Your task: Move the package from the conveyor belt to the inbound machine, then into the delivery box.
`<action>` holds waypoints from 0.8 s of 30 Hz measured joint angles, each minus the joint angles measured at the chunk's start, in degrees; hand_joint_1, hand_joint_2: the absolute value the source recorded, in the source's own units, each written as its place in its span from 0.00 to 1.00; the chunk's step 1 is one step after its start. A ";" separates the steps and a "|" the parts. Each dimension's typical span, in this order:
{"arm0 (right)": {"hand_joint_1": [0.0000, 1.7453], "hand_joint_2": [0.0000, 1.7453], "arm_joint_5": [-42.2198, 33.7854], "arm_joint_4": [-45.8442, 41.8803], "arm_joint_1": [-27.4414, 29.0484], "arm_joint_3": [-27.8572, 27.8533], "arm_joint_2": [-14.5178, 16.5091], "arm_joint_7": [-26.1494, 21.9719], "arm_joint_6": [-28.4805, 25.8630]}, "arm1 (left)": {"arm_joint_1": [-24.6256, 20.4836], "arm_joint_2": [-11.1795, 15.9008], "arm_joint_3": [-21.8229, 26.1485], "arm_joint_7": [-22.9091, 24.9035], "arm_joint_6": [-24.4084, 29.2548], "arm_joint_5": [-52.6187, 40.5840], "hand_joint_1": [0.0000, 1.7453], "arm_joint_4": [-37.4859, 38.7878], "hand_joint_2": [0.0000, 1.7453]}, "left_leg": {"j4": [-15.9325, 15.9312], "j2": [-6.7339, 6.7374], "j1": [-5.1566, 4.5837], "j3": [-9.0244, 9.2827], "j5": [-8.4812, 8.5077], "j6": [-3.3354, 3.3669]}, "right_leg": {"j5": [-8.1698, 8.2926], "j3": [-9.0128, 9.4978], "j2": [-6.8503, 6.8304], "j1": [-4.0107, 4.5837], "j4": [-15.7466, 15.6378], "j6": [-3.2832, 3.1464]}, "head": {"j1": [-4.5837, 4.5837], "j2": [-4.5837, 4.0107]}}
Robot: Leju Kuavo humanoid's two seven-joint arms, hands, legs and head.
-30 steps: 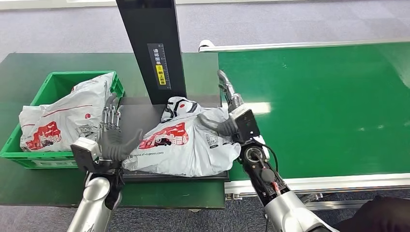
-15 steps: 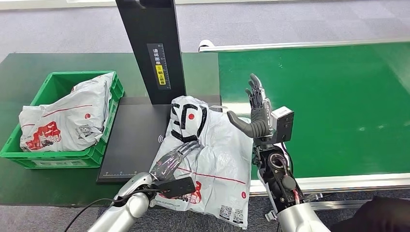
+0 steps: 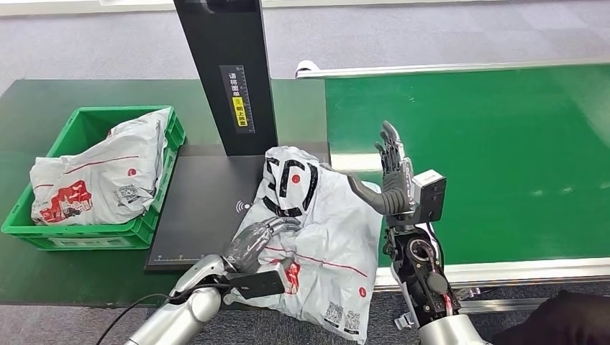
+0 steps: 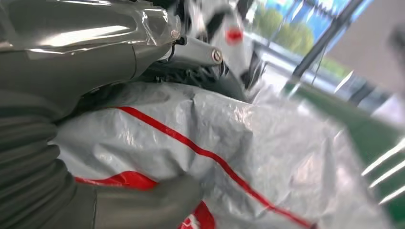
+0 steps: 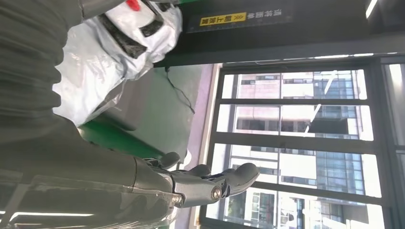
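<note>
Left hand [image 3: 259, 241] grips the package [image 3: 316, 244] from its near edge, lying half off the scanner plate [image 3: 201, 208], presumably bound for the crate [image 3: 86, 129]; right hand [image 3: 392, 176] raised clear, fingers spread, empty.

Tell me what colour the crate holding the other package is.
Green. The crate shows best in the head view, left of the black machine, with a white package inside.

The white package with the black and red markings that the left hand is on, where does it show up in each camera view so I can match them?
Head view: the package lies centre-bottom, half on the black scanner plate, under the left hand.
Left wrist view: the package spreads across the middle, red stripe running through it.
Right wrist view: the package sits in the upper-left corner.
Shared landmark: its black-and-red printed end.
</note>
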 joint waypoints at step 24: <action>0.00 1.00 -4.43 3.93 2.13 0.11 -0.96 4.74 3.19 | 6.53 -3.64 14.00 -13.00 36.52 -0.77 1.00 -30.39 1.00 | 0.00 0.01 0.01 -0.20 -0.01 -0.01 | -0.01 -0.20 0.00 0.01 0.00 0.00 | 0.00 -0.01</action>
